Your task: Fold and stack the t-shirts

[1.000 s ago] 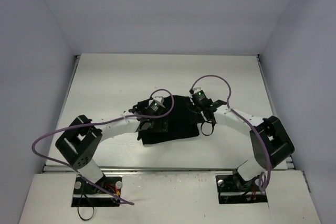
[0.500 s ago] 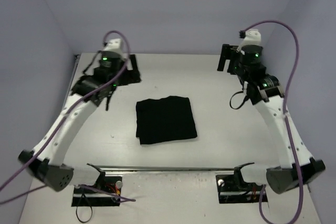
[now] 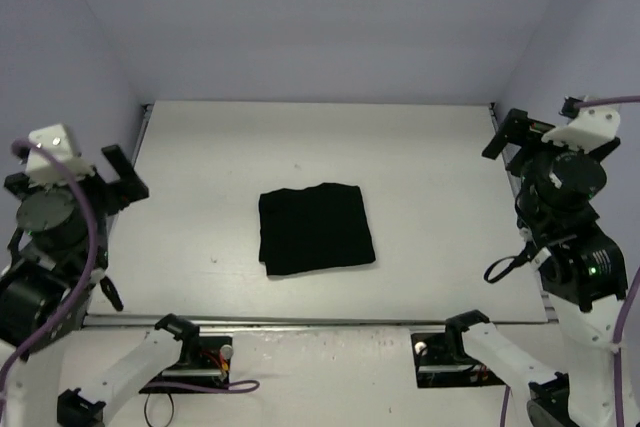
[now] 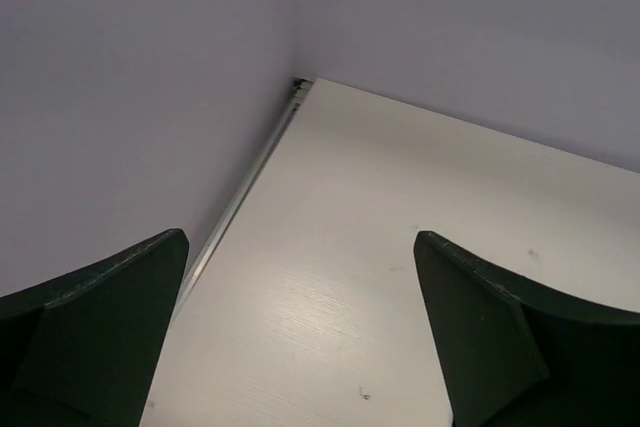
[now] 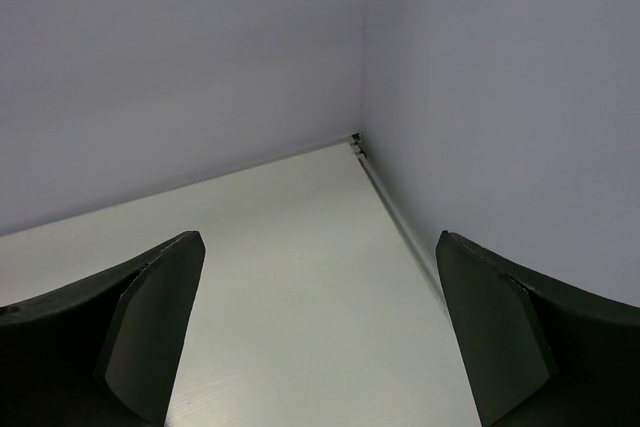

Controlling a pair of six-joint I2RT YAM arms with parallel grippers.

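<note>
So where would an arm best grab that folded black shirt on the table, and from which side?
The t-shirt lies flat and folded on the table, so only an edge gives something to pinch. Probably its left edge, coming in low from the left with the left gripper, which stands open on that side.

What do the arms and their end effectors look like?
The left arm and right arm have white links and black joint housings; a purple cable runs along each. The left end effector and right end effector each have two dark wedge-shaped fingers.
</note>
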